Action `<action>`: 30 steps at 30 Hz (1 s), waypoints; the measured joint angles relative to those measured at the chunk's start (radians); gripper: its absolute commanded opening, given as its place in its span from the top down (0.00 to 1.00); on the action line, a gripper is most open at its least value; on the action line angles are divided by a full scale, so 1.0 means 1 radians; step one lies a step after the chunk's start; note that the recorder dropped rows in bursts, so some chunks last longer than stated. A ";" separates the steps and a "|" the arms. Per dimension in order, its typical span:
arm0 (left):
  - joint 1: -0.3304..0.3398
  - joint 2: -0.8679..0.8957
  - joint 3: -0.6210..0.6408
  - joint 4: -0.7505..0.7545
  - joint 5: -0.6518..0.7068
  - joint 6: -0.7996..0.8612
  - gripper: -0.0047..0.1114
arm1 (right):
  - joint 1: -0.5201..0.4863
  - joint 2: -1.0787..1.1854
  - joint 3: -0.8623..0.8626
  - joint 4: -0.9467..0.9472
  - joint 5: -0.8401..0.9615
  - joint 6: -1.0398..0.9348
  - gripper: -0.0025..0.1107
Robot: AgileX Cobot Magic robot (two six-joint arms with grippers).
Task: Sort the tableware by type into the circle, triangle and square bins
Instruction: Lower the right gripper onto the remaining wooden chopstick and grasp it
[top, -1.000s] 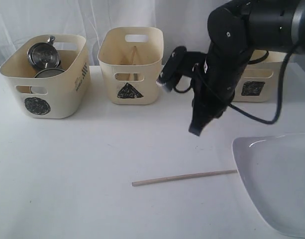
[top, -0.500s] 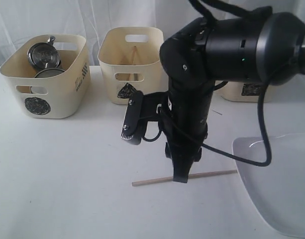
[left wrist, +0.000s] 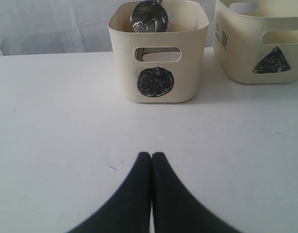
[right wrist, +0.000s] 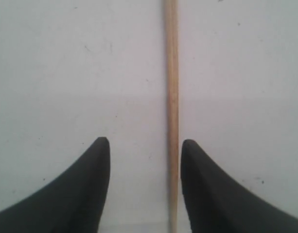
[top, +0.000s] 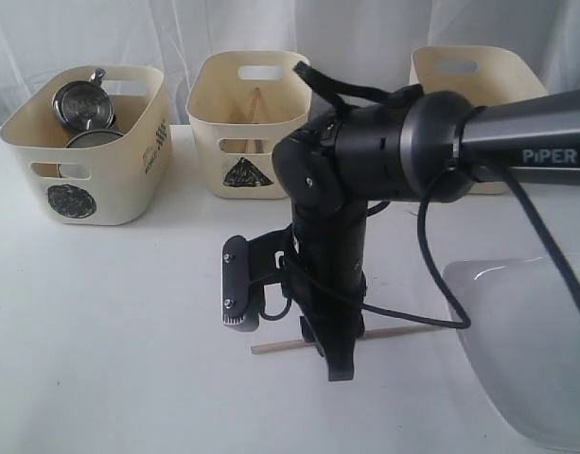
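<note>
A wooden chopstick point(top: 282, 346) lies flat on the white table, and my right gripper point(top: 338, 369) has come down over its middle. In the right wrist view that gripper point(right wrist: 145, 143) is open, and the chopstick point(right wrist: 172, 73) runs below the jaws, nearer to one finger. My left gripper point(left wrist: 151, 155) is shut and empty above bare table, facing the circle bin point(left wrist: 158, 53), which holds a steel mug point(left wrist: 149, 17). The second chopstick point(top: 256, 104) leans inside the triangle bin point(top: 250, 123). The big white plate point(top: 536, 350) sits at the right. The square bin point(top: 469, 71) shows behind the arm, its mark hidden.
The circle bin point(top: 86, 142) at the far left holds steel mugs point(top: 81, 102). The triangle bin point(left wrist: 265, 43) stands beside it. The plate's rim lies close to the chopstick's right end. A white curtain hangs behind the bins.
The right arm has swung from in front of the square bin down and to the left, and its open gripper has dropped to a little above the chopstick. The chopstick has not moved.
</note>
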State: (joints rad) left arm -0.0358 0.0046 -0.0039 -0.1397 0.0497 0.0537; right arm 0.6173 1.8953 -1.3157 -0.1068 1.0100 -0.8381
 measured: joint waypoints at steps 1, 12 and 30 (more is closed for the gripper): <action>0.000 0.000 0.000 0.000 0.000 0.000 0.96 | 0.000 0.011 0.000 0.000 -0.008 -0.003 0.59; 0.000 0.000 0.000 0.000 0.000 0.000 0.96 | -0.030 0.087 0.000 0.013 -0.087 -0.016 0.59; 0.000 0.000 0.000 0.000 0.000 0.000 0.96 | -0.042 0.148 -0.006 0.034 -0.101 -0.018 0.65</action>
State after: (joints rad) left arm -0.0358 0.0046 -0.0039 -0.1397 0.0497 0.0537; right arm 0.5751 2.0430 -1.3220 -0.0724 0.9088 -0.8560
